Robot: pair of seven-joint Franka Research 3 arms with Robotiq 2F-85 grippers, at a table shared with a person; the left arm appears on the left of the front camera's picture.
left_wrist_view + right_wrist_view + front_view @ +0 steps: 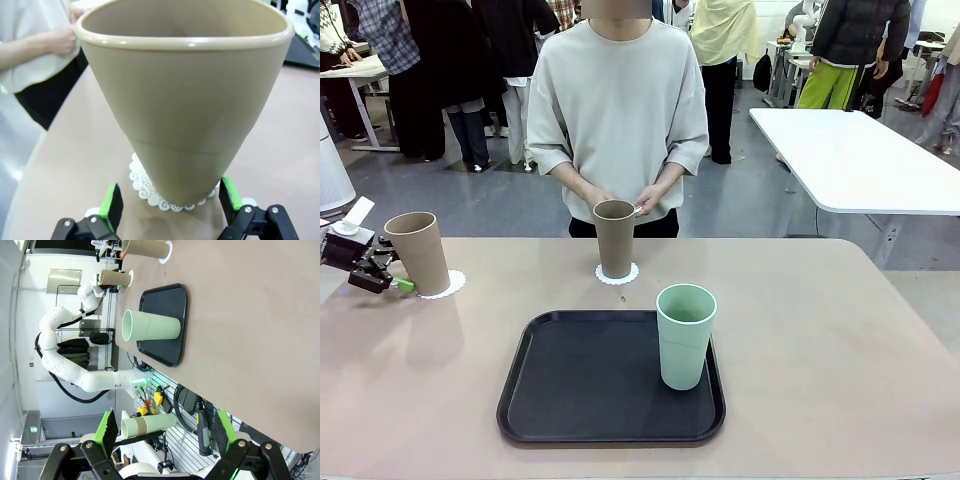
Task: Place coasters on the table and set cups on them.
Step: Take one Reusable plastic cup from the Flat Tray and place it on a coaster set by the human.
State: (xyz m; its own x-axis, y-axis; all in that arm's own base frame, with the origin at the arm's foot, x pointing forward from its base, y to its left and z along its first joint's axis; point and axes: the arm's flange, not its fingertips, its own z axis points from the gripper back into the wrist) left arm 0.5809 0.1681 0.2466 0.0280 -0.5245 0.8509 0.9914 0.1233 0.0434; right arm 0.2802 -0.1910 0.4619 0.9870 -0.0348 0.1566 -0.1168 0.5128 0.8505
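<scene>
A tan cup (417,252) stands on a white scalloped coaster (444,285) at the beige table's (820,340) far left. My left gripper (402,284) is open at its base. In the left wrist view the green pads (112,204) flank that cup (185,100) low down, over its coaster (146,189). A second tan cup (614,238) stands on a coaster (617,273) in front of the person, whose hands (645,204) are behind it. The mint cup (685,335) stands on the black tray (580,400). The third coaster is out of view. My right gripper (166,432) hangs open off the table's edge.
A white table (860,160) stands beyond the far right corner. People stand in the background. The right wrist view looks sideways over the table at the tray (170,340), the mint cup (150,326) and my left arm (60,360).
</scene>
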